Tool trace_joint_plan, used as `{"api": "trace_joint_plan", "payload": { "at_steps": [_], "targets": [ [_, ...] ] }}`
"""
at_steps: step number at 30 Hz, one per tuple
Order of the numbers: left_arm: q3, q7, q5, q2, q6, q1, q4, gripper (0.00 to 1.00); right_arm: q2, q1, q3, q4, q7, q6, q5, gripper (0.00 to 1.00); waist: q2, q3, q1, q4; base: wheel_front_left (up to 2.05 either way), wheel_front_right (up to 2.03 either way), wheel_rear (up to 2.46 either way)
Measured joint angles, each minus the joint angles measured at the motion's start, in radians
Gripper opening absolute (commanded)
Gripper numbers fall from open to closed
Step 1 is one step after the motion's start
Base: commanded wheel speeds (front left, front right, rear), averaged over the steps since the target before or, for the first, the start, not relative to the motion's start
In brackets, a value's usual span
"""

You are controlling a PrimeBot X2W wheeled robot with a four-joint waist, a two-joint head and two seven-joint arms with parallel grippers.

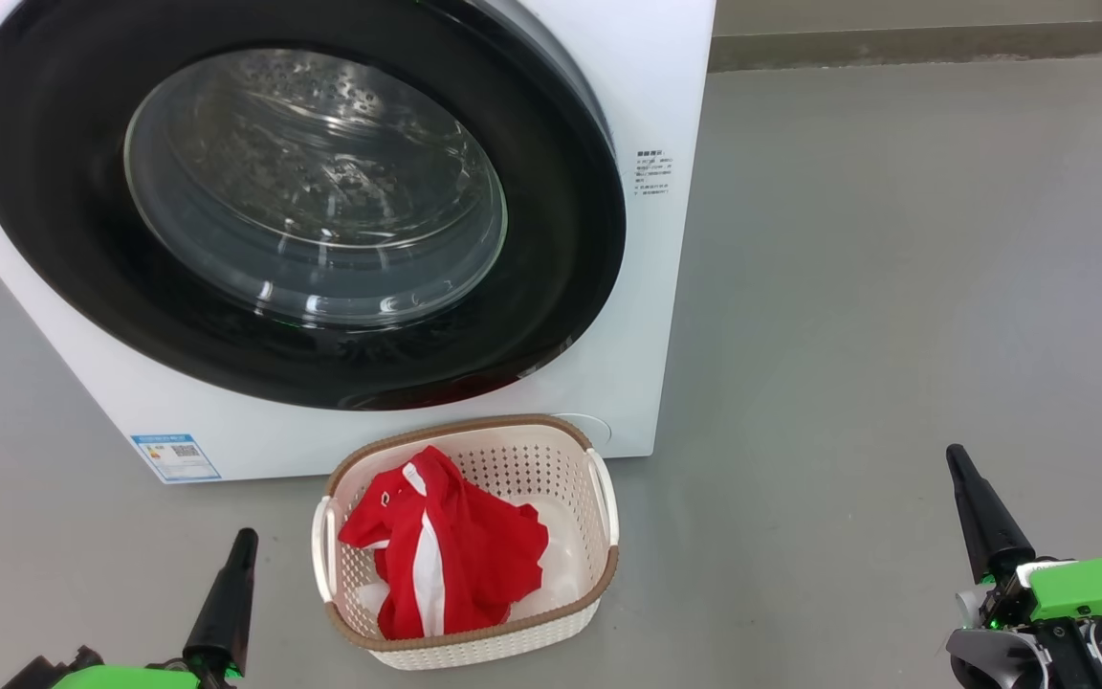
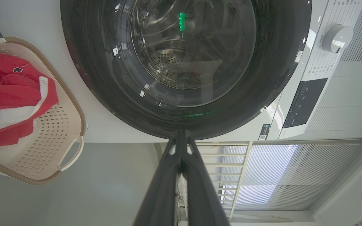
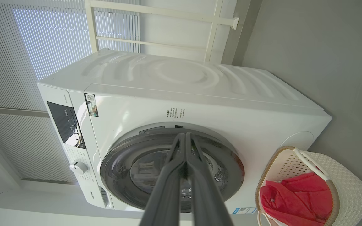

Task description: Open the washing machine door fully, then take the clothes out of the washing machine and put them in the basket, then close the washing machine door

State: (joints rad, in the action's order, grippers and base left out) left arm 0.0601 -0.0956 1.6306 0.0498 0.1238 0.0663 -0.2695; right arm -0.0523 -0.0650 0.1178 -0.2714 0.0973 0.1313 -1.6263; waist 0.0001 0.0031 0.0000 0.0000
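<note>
Grey floor; left claw and right claw each fully together, empty (clothes in basket, door seemingly flush).

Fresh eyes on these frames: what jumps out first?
The bright red clothes heaped in the cream basket on the grey floor, right in front of the white washing machine. Behind it is the big glossy black washing machine door, which looks shut. The left gripper and right gripper sit shut and empty at the head view's lower corners.
</note>
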Motion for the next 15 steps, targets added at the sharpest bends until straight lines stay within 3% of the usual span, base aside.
{"api": "trace_joint_plan", "payload": {
  "at_steps": [15],
  "targets": [
    [0.003,0.000,-0.002,-0.001,0.000,0.000,0.000,0.00,0.001,0.000,0.002,0.000,0.001,0.000,0.001,0.00,0.0000,0.000,0.0000,0.000,0.00,0.00,0.00]
  ]
}}
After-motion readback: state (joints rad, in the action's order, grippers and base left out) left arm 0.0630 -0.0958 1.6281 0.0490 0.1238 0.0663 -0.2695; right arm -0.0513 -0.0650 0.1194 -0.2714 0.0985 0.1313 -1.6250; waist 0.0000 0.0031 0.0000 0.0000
